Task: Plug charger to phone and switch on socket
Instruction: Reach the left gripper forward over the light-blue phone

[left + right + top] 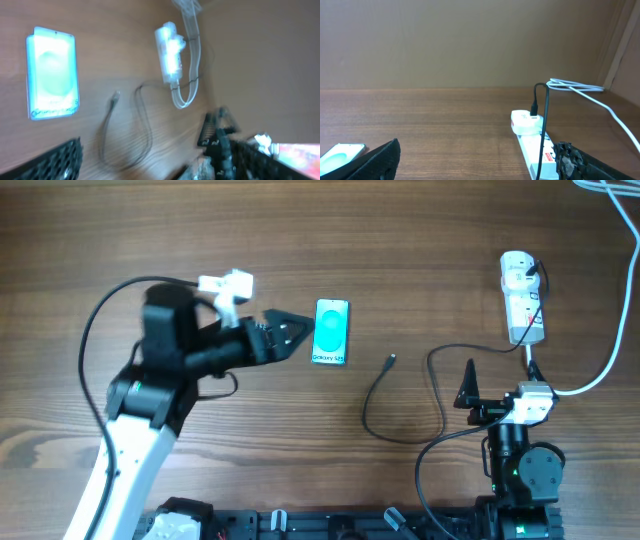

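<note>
The left gripper (305, 335), spread and empty, sits beside the phone (331, 331), with bare wood around the charger tip (390, 361), the socket (521, 310) and the equally open right gripper (476, 146).

A brown wooden table (300, 230) with lengthwise grain fills the overhead view from edge to edge. In the right wrist view its far edge meets a plain tan wall (470, 40) spanning 9 to 3 o'clock, softly and evenly lit. A paler upright panel (626, 45) stands at 3 o'clock.
</note>
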### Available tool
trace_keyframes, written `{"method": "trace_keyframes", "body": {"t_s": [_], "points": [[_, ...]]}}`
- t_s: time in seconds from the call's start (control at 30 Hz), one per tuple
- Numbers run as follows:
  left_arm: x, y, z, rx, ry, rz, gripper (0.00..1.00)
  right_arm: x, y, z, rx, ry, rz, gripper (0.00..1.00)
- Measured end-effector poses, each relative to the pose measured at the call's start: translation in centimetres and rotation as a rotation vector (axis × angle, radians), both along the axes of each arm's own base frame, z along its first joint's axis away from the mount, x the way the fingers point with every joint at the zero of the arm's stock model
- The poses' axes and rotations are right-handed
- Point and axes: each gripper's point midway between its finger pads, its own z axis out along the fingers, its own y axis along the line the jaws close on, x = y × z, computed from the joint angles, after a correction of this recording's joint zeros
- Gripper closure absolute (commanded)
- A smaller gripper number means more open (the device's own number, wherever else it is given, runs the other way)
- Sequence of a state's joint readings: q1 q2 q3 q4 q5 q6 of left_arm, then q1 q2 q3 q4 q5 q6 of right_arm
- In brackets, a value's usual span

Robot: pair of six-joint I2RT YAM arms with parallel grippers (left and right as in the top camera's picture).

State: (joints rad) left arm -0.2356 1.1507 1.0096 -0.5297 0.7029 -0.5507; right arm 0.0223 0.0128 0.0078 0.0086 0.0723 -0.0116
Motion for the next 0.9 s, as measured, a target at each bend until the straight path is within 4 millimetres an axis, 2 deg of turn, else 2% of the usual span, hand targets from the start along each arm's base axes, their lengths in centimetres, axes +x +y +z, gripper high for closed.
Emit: {"method": "trace_keyframes", "body": {"t_s": [0.07,0.2,0.3,0.37,0.47,0.5,0.53,0.6,0.73,0.9], "points": [[0.3,-1.1,-0.5,0.14,0.098,0.008,0.0,0.0,0.0,0.0,0.0,0.0,0.0,0.0],[1.9,-1.5,-1.4,0.449,0.224,0.044,0.0,0.0,0.0,0.0,0.0,0.0,0.0,0.0],[3.7,-2.3,-2.0,0.571,0.26,0.035,0.01,0.0,0.0,0.0,0.0,0.0,0.0,0.0],[4.7,-2.8,-3.1,0.624,0.288,0.022,0.0,0.0,0.0,0.0,0.0,0.0,0.0,0.0],[6.0,-2.9,-5.7,0.68,0.332,0.016,0.0,0.0,0.0,0.0,0.0,0.0,0.0,0.0],[6.3,-3.0,-7.4,0.708,0.366,0.01,0.0,0.0,0.0,0.0,0.0,0.0,0.0,0.0],[6.6,-3.1,-8.2,0.719,0.382,0.008,0.0,0.0,0.0,0.0,0.0,0.0,0.0,0.0],[8.4,-4.0,-10.0,0.713,0.362,0.014,0.0,0.0,0.0,0.0,0.0,0.0,0.0,0.0],[10.3,-5.0,-11.2,0.694,0.324,0.025,0.0,0.0,0.0,0.0,0.0,0.0,0.0,0.0],[10.5,-5.3,-11.3,0.69,0.314,0.023,0.0,0.0,0.0,0.0,0.0,0.0,0.0,0.0]]}}
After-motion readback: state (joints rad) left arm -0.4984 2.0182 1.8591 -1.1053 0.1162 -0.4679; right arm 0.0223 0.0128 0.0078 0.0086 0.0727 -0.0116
